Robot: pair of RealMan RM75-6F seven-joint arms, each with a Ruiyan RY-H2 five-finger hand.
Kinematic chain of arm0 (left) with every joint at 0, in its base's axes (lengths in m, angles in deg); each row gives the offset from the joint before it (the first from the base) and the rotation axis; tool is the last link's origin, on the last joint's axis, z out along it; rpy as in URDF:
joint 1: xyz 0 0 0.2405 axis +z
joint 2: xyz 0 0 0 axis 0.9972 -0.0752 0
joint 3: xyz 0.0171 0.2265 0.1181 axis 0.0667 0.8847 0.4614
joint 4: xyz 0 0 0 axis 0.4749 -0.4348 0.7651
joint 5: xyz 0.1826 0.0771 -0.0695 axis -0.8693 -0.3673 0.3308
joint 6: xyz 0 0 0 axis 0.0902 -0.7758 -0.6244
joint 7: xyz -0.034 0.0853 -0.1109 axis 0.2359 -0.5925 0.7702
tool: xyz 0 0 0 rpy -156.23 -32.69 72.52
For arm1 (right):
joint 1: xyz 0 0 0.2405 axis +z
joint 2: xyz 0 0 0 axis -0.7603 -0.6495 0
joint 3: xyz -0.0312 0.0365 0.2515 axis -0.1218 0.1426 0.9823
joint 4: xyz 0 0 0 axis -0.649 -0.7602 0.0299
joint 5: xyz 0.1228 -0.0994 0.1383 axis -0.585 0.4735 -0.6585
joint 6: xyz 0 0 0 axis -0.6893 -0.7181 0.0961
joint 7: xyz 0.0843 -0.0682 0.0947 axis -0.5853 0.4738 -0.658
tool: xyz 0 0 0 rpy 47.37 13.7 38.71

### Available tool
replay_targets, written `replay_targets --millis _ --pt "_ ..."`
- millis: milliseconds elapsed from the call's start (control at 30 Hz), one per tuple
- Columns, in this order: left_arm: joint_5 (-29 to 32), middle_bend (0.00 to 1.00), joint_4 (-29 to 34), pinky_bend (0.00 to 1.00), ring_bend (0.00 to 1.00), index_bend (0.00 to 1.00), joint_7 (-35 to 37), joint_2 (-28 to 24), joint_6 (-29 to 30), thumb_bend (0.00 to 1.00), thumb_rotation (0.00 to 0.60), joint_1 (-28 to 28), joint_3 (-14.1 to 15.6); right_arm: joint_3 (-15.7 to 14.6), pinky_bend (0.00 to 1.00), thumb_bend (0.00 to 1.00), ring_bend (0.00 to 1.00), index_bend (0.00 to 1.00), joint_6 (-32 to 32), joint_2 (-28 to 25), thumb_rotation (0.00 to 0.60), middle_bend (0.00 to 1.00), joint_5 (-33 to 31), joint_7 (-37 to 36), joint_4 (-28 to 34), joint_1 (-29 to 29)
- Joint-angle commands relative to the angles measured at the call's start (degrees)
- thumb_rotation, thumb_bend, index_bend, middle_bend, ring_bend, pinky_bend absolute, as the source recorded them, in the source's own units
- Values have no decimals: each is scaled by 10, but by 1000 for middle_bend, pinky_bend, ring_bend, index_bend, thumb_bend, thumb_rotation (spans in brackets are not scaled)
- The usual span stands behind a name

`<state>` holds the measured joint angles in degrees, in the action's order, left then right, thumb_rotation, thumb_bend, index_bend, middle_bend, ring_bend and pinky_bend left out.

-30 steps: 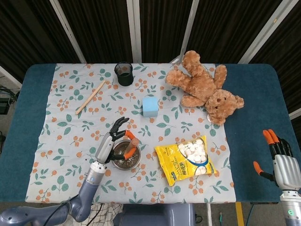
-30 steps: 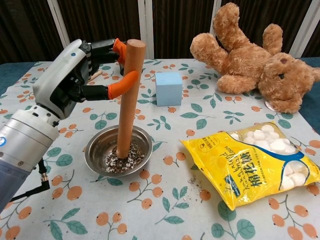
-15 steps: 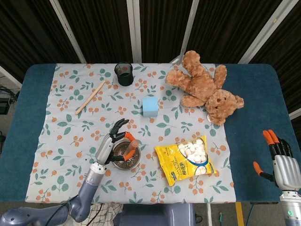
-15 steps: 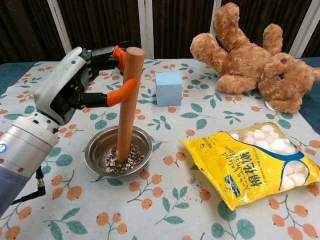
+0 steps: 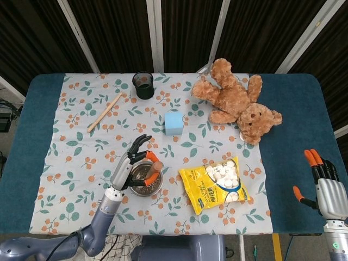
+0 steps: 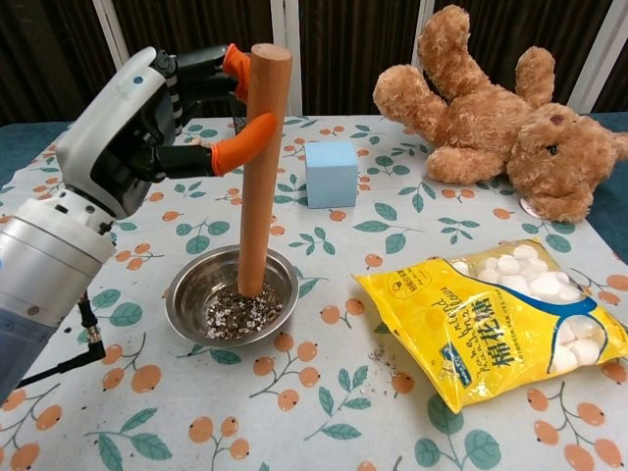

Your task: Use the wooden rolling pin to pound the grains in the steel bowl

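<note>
Head view: left hand (image 5: 130, 166) grasping rolling pin (image 5: 153, 173) upright over steel bowl (image 5: 145, 185) on floral cloth (image 5: 70, 136), right hand (image 5: 325, 187) released, fingers apart, off over blue table edge (image 5: 296, 141); chest view: pin (image 6: 260, 167) lower end inside bowl (image 6: 232, 306) above grains (image 6: 240, 316), dark curtain (image 6: 196, 25) behind.

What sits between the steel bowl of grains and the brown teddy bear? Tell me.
In the chest view, the light blue foam cube stands between the steel bowl and the brown teddy bear, on the floral tablecloth.
</note>
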<state>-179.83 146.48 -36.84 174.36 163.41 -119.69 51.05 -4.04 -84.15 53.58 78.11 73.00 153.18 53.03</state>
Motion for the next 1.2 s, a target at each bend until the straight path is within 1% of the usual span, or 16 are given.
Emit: replay_targets --millis 33,500,633,833,1000,1200 --pt "0 628 5 0 100 560 -5 -4 -1 827 600 0 1 -1 0 359 0 0 0 0 600 0 1 0 0 0" --pt "19 628 -52 0 100 560 10 18 -20 827 600 9 14 -1 0 360 0 0 2 1 600 0 1 1 -2 1" --pt "22 628 -66 0 100 560 18 24 -21 827 600 13 18 -10 0 359 0 0 -5 5 600 0 6 -1 -7 -8" --pt "19 628 -80 0 100 560 20 28 -19 827 600 16 24 -11 0 359 0 0 -9 9 600 0 11 -2 -12 -9" --pt "13 627 -74 0 100 560 23 30 -10 827 600 13 19 -10 0 360 0 0 -10 9 600 0 10 -3 -13 -9" --pt "0 627 -41 0 100 560 11 19 1 826 600 3 6 -6 0 359 0 0 -5 6 600 0 7 -1 -8 -5"
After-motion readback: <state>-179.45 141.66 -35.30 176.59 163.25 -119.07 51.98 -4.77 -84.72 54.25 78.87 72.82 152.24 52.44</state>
